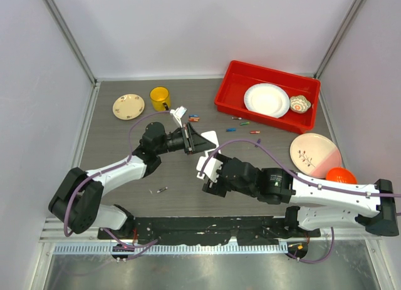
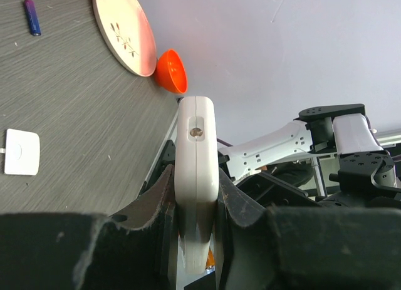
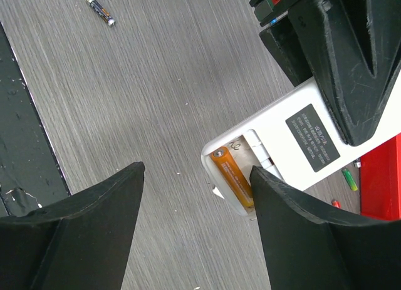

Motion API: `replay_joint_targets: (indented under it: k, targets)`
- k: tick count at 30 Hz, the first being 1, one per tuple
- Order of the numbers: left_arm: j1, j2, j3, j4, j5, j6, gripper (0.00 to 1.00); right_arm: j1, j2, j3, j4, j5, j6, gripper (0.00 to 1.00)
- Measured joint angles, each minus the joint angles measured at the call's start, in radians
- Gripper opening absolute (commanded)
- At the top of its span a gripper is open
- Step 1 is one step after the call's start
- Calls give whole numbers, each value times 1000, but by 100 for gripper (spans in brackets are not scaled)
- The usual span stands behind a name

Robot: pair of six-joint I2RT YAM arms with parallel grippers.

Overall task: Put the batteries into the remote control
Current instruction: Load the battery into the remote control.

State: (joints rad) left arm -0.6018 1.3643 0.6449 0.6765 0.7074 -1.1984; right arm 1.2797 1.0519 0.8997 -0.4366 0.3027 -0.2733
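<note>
Grey table [image 1: 113, 139] below, left gripper [image 2: 197, 199] pinches the remote [image 2: 196, 139] aloft, orange battery [image 3: 233, 177] lying in its open bay. Right gripper [image 3: 194, 171], spread wide beside the remote, could bump that battery loose.

Built of white shell links, dotted with small screw holes, on the left arm [image 1: 119, 171] and right arm [image 1: 332, 193], joined by bulky black joints. Trailed by a thin purple cable [image 1: 130, 134] along each. Tipped with matte black, wedge-shaped fingers [image 3: 81, 233], scuffed pale along the edges.
</note>
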Motion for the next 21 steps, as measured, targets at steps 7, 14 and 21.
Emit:
replay_joint_targets:
  k: [7, 14, 21]
  targets:
    - [0, 0, 0, -5, -12, 2, 0, -15, 0, 0, 2, -18, 3, 76]
    - [0, 0, 0, -3, -19, 2, 0, -25, 0, 1, 3, -29, 3, 77]
    - [0, 0, 0, -3, -19, 2, 0, -25, 0, 2, 4, -30, 12, 80]
